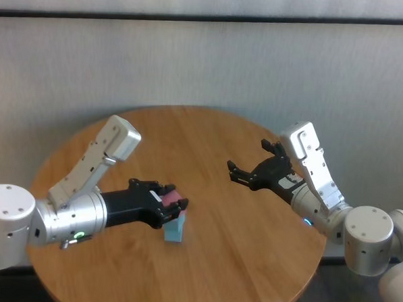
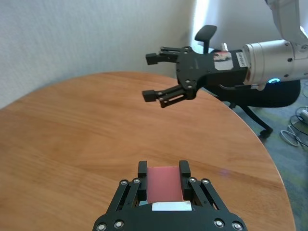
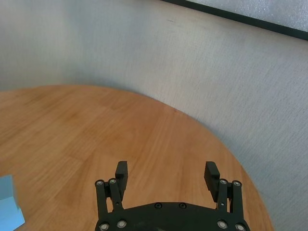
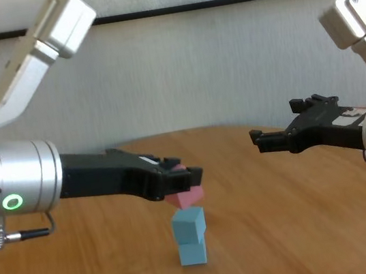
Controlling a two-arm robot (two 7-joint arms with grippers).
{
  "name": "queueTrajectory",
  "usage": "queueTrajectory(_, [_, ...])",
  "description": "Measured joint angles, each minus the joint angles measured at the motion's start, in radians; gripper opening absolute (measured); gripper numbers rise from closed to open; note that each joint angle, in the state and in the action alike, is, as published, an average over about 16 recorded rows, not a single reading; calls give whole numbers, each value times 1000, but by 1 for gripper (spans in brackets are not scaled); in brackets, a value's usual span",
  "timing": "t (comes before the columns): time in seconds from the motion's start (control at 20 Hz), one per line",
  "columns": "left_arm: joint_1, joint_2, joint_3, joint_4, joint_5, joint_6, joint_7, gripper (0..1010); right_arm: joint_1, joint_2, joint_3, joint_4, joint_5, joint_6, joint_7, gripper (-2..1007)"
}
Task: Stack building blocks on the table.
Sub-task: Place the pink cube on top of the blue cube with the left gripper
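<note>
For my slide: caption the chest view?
Left gripper holds pink cube just above two stacked blue cubes; right gripper open.

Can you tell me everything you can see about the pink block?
The pink block is a small plain cube with a matte, smooth look and no marks. The left gripper has its jaws shut on two opposite sides of it and holds it a bit tilted. It hangs just above two blue blocks stacked one on the other on the table. Whether it touches the top blue one cannot be told. The right gripper is open and well away from it.
</note>
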Motion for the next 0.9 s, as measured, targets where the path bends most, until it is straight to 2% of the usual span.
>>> queueTrajectory(0.35, [-32, 0, 30, 53, -4, -19, -4, 393, 0, 0, 0, 0, 0, 0, 0, 1005])
queueTrajectory(0.9, [-83, -7, 62, 132, -8, -42, 13, 393, 0, 0, 0, 0, 0, 0, 0, 1005])
